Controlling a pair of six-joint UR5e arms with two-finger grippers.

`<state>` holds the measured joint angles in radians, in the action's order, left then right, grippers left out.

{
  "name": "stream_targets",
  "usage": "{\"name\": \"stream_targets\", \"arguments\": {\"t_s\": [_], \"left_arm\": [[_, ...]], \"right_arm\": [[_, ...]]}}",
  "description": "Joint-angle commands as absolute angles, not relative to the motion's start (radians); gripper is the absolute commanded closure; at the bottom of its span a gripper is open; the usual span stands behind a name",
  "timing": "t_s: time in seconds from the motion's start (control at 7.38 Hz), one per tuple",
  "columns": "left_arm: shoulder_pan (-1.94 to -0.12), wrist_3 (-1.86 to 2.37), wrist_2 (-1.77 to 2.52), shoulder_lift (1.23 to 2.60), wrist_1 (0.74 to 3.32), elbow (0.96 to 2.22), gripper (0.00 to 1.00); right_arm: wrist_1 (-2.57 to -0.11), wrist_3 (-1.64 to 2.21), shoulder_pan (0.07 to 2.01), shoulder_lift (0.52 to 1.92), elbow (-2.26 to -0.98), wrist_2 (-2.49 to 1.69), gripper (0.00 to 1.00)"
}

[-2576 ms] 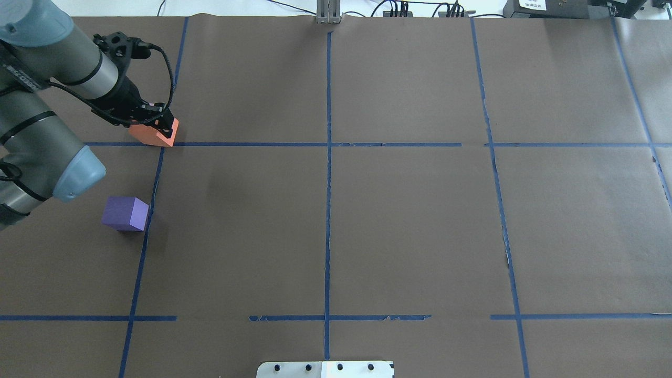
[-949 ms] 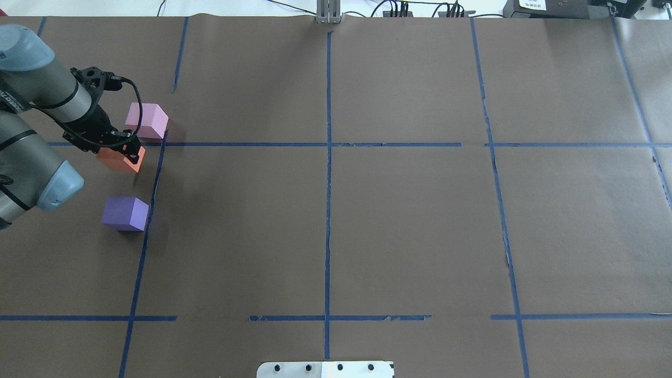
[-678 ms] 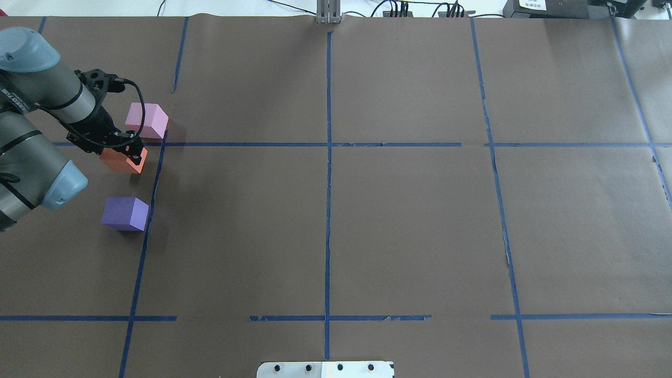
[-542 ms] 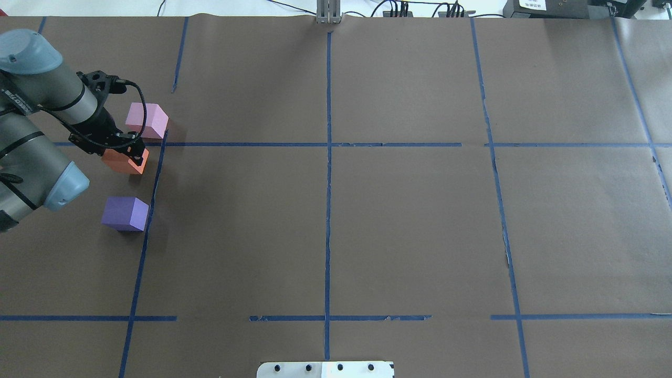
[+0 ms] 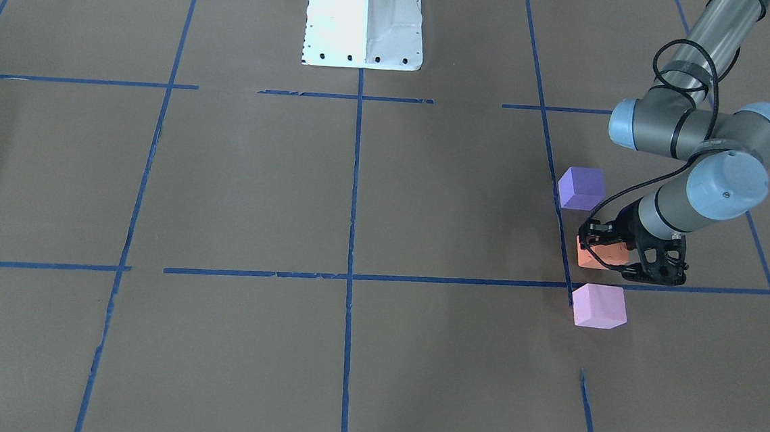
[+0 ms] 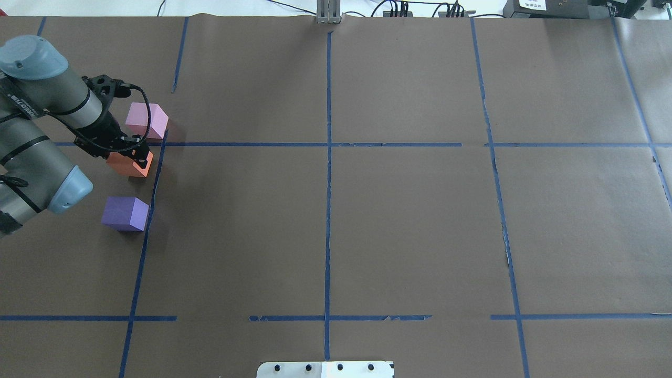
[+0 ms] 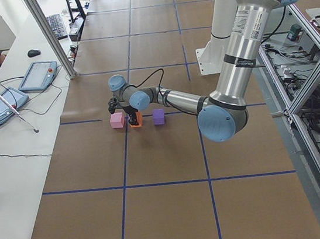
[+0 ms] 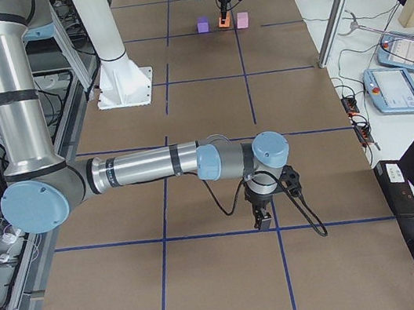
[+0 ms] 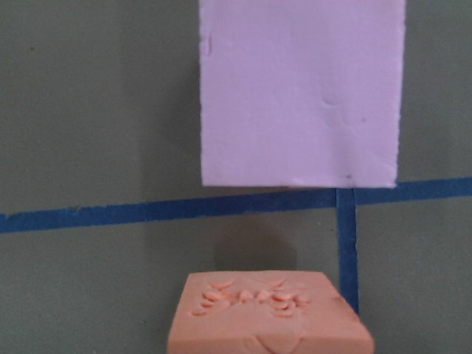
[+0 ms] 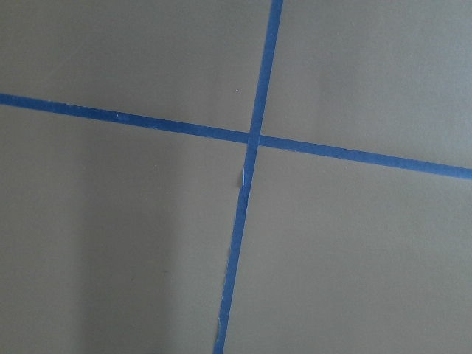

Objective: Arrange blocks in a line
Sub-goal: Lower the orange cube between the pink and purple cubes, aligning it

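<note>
Left gripper [image 6: 133, 156] grips the orange cube [image 6: 137, 168] between the pink cube [image 6: 148, 121] and purple cube [image 6: 125, 213]. 2 cubes sit ready, so probably only release is left. I cannot tell the right gripper's [image 8: 263, 217] jaws.

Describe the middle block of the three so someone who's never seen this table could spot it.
On the brown-papered table with the blue tape grid, go to where the left arm reaches down. Three blocks line up beside one tape line there; the middle one, between the pink block and the purple block, is the orange block, the only one inside the left gripper.
</note>
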<state>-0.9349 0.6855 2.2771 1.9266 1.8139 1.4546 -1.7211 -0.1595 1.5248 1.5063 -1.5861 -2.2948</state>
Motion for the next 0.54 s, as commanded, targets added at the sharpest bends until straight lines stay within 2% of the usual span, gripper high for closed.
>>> {"name": "stream_targets", "arguments": {"t_s": [0.0, 0.14, 0.27, 0.41], "left_arm": [[-0.931, 0.686, 2.278, 1.927, 1.816, 1.454, 0.65], [-0.93, 0.686, 2.278, 1.927, 1.818, 1.456, 0.62], [-0.928, 0.686, 2.278, 1.927, 1.83, 1.454, 0.52], [-0.928, 0.69, 2.278, 1.928, 1.832, 1.451, 0.5]], "right_arm": [[-1.721, -0.16, 1.525, 1.506, -1.586, -2.295, 0.0], [-1.721, -0.16, 1.525, 1.506, -1.586, -2.295, 0.0], [-1.721, -0.16, 1.525, 1.506, -1.586, -2.295, 0.0], [-1.721, -0.16, 1.525, 1.505, -1.586, -2.295, 0.0]]}}
